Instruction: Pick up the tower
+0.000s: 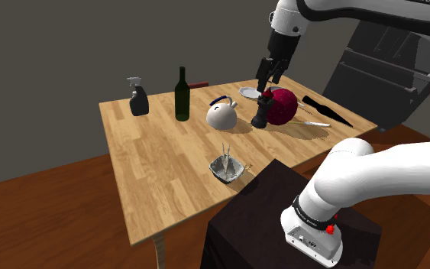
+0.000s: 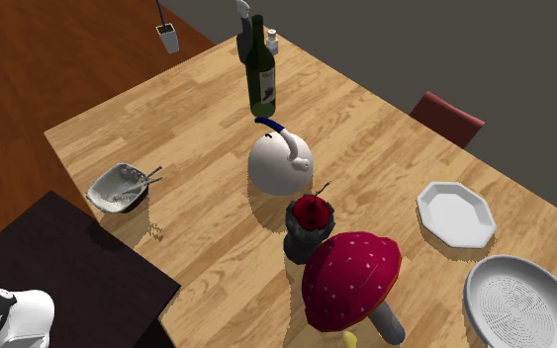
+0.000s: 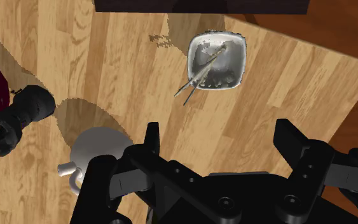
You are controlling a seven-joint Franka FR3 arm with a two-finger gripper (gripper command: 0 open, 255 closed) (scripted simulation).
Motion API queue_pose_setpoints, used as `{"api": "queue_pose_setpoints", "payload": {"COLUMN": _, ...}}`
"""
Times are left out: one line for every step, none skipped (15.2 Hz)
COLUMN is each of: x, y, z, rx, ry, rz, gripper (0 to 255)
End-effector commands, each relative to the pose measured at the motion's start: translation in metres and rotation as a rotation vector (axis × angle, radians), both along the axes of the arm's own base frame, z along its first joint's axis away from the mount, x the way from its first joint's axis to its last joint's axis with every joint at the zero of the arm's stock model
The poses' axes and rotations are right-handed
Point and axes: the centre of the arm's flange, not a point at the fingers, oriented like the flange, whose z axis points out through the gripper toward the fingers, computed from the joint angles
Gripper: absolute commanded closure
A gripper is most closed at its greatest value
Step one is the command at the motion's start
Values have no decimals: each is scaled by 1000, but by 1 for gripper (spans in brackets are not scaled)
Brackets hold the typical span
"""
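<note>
Where the gripper (image 1: 266,82) hangs: above the far right part of the wooden table (image 1: 160,179) in the shoulder view, high up and off to one side of the tower.
Fingers (image 3: 152,137): spread wide apart, nothing between them but bare wood.
Tower (image 1: 260,111): a dark, rook-shaped piece standing upright on the table. Its top looks red in the second exterior view. In the wrist view it lies off to one side of the fingers, not between them.
Mushroom (image 1: 283,105): red cap with white dots, just beside the tower on the shoulder view's right. Whether the two touch cannot be told.
Teapot (image 1: 221,115): white and round with a blue handle, near the tower on the shoulder view's left.
Bowl (image 1: 227,170): small, silvery and squarish, near the table's near edge and well apart from the tower. Two thin metal utensils lean in it, their ends sticking out over the rim.
Bottle (image 1: 182,95): dark green, upright, beyond the teapot.
Spray bottle (image 1: 137,97): dark with a pale trigger head, at the far left corner in the shoulder view.
Plate (image 2: 456,213): white, eight-sided, beyond the tower and the mushroom.
Colander (image 2: 518,302): grey and round with a perforated bottom, beside the plate.
</note>
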Motion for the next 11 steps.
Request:
{"api": "queue_pose_setpoints", "payload": {"x": 0, "y": 0, "z": 0, "rx": 0, "ry": 0, "rz": 0, "gripper": 0}}
{"api": "queue_pose_setpoints", "payload": {"x": 8, "y": -11, "z": -3, "rx": 2, "ry": 4, "rz": -7, "gripper": 0}}
{"api": "queue_pose_setpoints", "payload": {"x": 15, "y": -22, "z": -6, "rx": 3, "ry": 8, "rz": -14, "gripper": 0}}
{"api": "queue_pose_setpoints", "payload": {"x": 23, "y": -33, "z": -8, "rx": 5, "ry": 11, "rz": -21, "gripper": 0}}
{"api": "queue_pose_setpoints", "payload": {"x": 31, "y": -44, "z": -11, "rx": 7, "ry": 15, "rz": -28, "gripper": 0}}
{"api": "queue_pose_setpoints", "payload": {"x": 38, "y": -55, "z": -14, "rx": 8, "ry": 19, "rz": -35, "gripper": 0}}
{"api": "queue_pose_setpoints", "payload": {"x": 45, "y": -66, "z": -17, "rx": 10, "ry": 23, "rz": -42, "gripper": 0}}
{"api": "queue_pose_setpoints", "payload": {"x": 53, "y": -78, "z": -20, "rx": 12, "ry": 26, "rz": -50, "gripper": 0}}
{"api": "queue_pose_setpoints", "payload": {"x": 60, "y": -89, "z": -23, "rx": 13, "ry": 30, "rz": -57, "gripper": 0}}
{"api": "queue_pose_setpoints", "payload": {"x": 67, "y": -100, "z": -26, "rx": 15, "ry": 34, "rz": -64, "gripper": 0}}
{"api": "queue_pose_setpoints", "payload": {"x": 74, "y": -112, "z": -30, "rx": 17, "ry": 38, "rz": -71, "gripper": 0}}
